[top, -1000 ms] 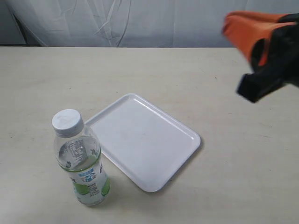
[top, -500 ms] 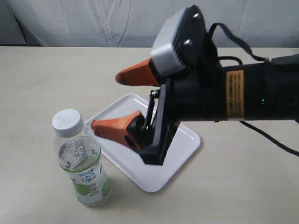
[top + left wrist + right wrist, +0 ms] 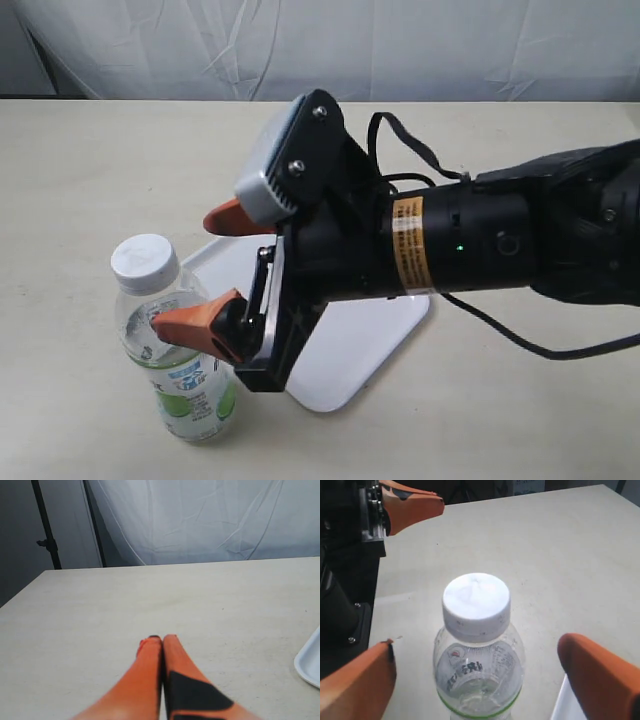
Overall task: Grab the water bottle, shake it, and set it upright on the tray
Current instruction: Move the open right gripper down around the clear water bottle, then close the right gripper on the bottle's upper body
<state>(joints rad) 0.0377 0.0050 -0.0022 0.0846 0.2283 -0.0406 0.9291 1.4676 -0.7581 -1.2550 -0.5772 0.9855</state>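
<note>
My right hand (image 3: 190, 272) is spread either side of the water bottle (image 3: 188, 385). I should centre below the cap, then squeeze evenly.

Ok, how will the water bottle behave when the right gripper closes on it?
The water bottle stands tall on a narrow base, so a high nudge may tip it. Its smooth clear plastic probably dents and could slip. Being round, it might roll if toppled.

You see the small clear plastic water bottle (image 3: 477, 650), white screw cap (image 3: 476, 602) on, upright on the pale beige counter (image 3: 560, 555), between your right end effector's (image 3: 475, 652) wide-spread orange fingers (image 3: 355, 685), neither touching it.
</note>
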